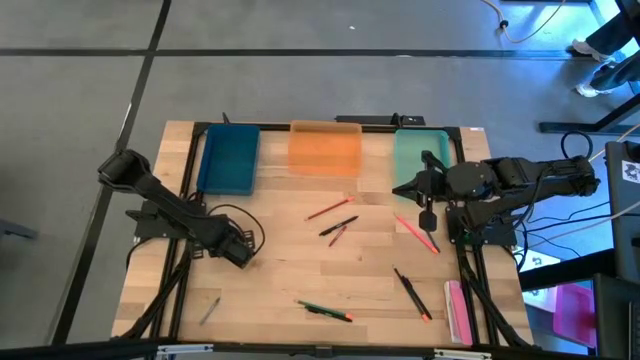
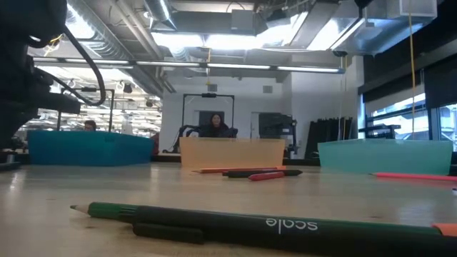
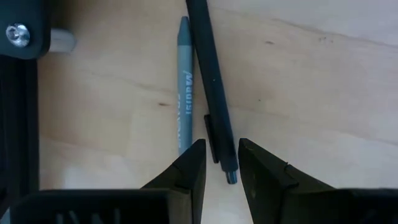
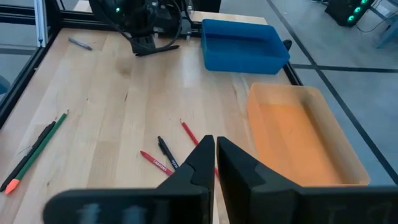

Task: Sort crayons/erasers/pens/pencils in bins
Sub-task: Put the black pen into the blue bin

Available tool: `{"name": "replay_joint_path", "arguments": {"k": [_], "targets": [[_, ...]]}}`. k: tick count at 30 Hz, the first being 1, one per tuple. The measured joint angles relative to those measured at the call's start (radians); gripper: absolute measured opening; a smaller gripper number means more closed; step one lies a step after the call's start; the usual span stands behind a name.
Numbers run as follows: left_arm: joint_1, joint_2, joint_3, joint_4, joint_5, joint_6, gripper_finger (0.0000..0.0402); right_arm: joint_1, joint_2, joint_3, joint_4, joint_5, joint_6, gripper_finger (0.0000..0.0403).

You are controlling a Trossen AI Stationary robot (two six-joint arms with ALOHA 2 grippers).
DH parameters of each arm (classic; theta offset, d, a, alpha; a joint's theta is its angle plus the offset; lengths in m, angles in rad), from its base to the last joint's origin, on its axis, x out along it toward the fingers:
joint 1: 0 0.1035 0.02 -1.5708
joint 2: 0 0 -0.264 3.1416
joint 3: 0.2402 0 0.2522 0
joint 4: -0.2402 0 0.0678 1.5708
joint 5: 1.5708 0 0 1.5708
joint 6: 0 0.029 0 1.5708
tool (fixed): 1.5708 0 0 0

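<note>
A pale wooden desk point(image 1: 290, 265) with a black metal frame point(image 1: 186, 190) along its edges stands on a grey floor point(image 1: 300, 25) crossed by dark lines. Cables point(image 1: 560, 225) trail off the desk's right side, near a pink box point(image 1: 570, 305). In the low view the room behind shows bright ceiling lights point(image 2: 214, 39), a black stand point(image 2: 208, 118), and a seated person point(image 2: 214, 126) far back.

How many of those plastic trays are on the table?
3, in a row along the table's far edge: the dark teal-blue bin at left, the translucent orange bin in the middle, the mint green bin at right. None seem hidden.
</note>
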Motion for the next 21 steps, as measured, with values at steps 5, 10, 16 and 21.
{"name": "replay_joint_path", "arguments": {"k": [5,10,16,21], "targets": [[0.0,0.025,0.0,0.015,-0.002,-0.001,0.0088,0.0,0.0,0.0,0.0,0.0,0.0,0.0023],[0.0,0.05,0.004,0.028,-0.004,-0.001,0.0088,0.0,0.0,0.0,0.0,0.001,0.0,0.0023],[0.0,0.058,0.003,0.034,-0.005,0.0,0.0086,0.0,0.0,0.0,0.0,0.001,0.0,0.0023],[0.0,0.058,0.002,0.038,-0.005,0.008,0.007,0.0,0.0,0.0,0.0,0.001,0.0,0.0023]]}}
